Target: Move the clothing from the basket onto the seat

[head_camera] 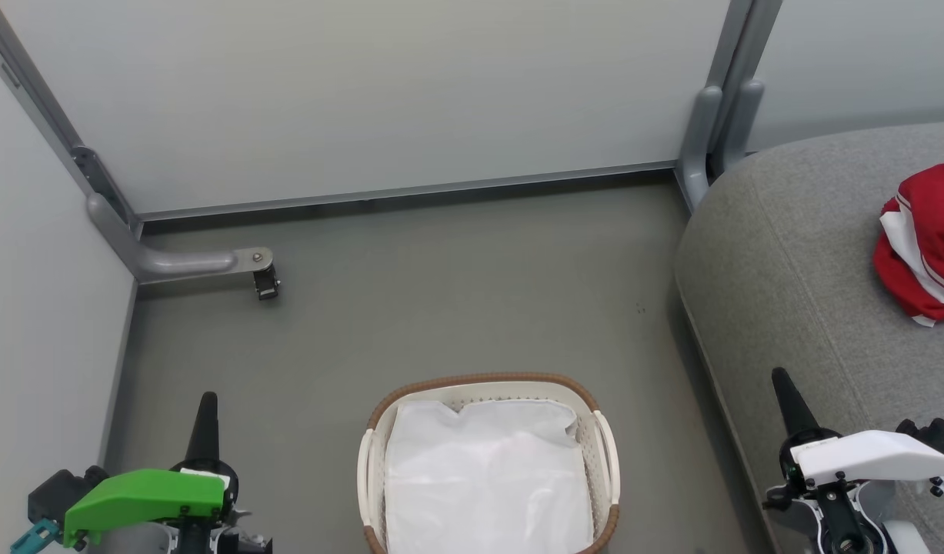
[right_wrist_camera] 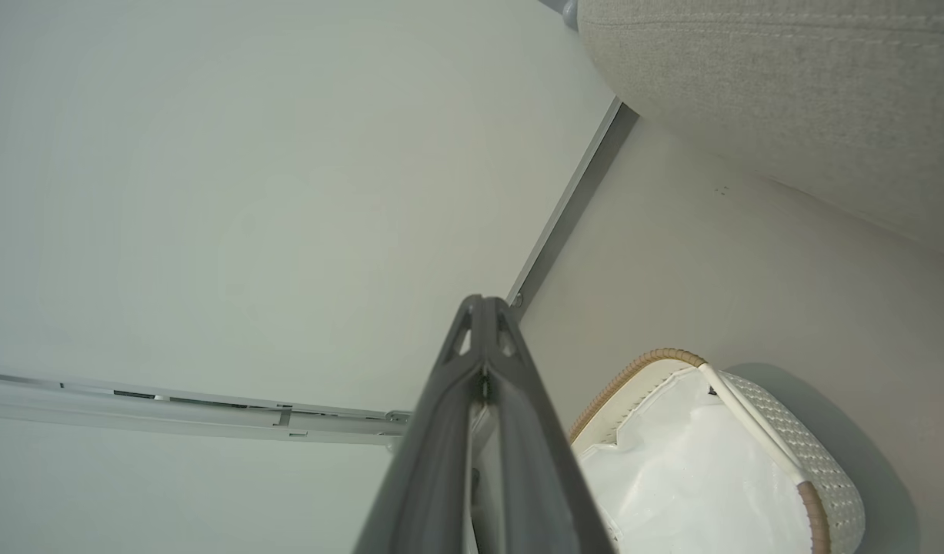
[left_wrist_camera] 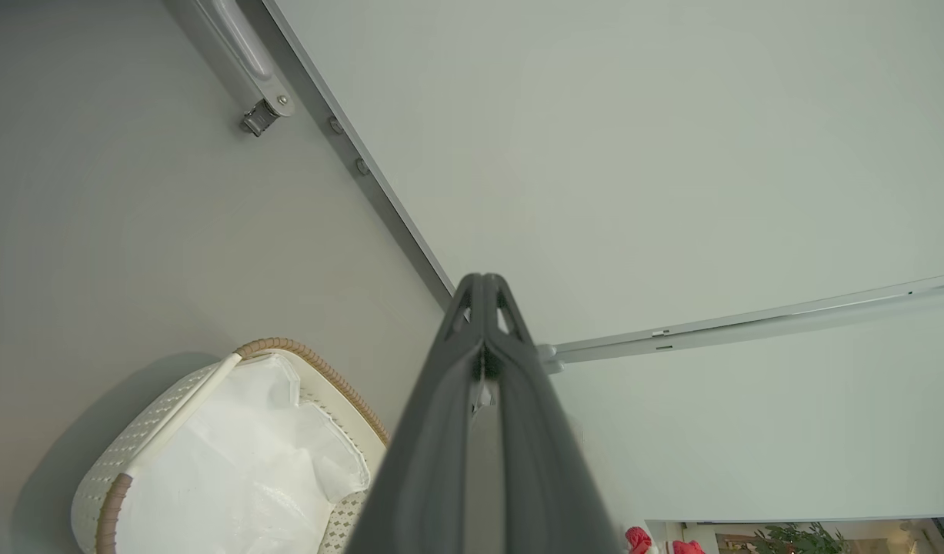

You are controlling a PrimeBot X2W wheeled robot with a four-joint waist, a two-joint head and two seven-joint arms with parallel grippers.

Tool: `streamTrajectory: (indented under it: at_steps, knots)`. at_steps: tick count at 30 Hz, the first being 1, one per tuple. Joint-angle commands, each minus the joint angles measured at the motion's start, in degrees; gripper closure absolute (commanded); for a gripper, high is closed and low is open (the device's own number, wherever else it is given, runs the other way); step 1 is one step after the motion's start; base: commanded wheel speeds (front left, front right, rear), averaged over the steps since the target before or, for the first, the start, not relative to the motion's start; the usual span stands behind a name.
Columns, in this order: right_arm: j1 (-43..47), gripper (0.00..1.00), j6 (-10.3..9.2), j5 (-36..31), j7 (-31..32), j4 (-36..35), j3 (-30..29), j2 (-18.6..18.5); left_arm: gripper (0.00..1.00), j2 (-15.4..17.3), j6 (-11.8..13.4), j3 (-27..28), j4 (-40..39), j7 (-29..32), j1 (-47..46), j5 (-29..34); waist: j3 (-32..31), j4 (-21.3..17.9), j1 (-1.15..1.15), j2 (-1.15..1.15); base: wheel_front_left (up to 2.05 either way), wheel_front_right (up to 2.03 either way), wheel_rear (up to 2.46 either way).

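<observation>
— Where are the hands?
— I see both pressed together, empty: left hand (head_camera: 208,400) low left, right hand (head_camera: 782,381) low right.
— And the clothing?
— The basket (head_camera: 479,379) between them shows its liner (head_camera: 487,477). Farther right, the clothing (head_camera: 924,246) lies bunched on the seat (head_camera: 787,254).

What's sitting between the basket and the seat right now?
Just bare grey floor between the basket and the seat. The head view shows the gap plainly, and the right wrist view agrees.
</observation>
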Motion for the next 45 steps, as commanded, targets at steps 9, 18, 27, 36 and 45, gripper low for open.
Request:
streamTrajectory:
  at_steps: [9,18,27,36,45]
  knots:
    - [-0.99,1.00,-0.04,5.45,1.54,-1.31,-0.67,-0.36,1.00,0.28,-0.87,1.16,-1.22,1.54,-1.62,-5.30,-0.13,-0.04,0.00,0.00,0.00,0.00,0.00]
    - [-1.02,1.00,-0.04,9.54,2.66,-1.86,-1.11,-0.39,1.00,0.30,-1.26,1.93,-1.61,2.66,-1.81,-9.35,-0.25,-0.08,0.00,0.00,0.00,0.00,0.00]
    - [-1.02,1.00,-0.05,13.43,3.76,-2.36,-1.51,-0.43,1.00,0.31,-1.65,2.53,-2.04,3.75,-2.08,-13.16,-0.38,-0.12,0.00,0.00,0.00,0.00,0.00]
    - [-0.94,1.00,-0.03,16.96,4.72,-2.86,-1.84,-0.46,1.00,0.34,-2.07,3.18,-2.49,4.73,-2.21,-16.66,-0.50,-0.16,0.00,0.00,0.00,0.00,0.00]
    - [-0.93,1.00,-0.04,20.36,5.62,-3.30,-2.18,-0.48,1.00,0.35,-2.45,3.81,-2.90,5.64,-2.46,-20.02,-0.62,-0.20,0.00,0.00,0.00,0.00,0.00]
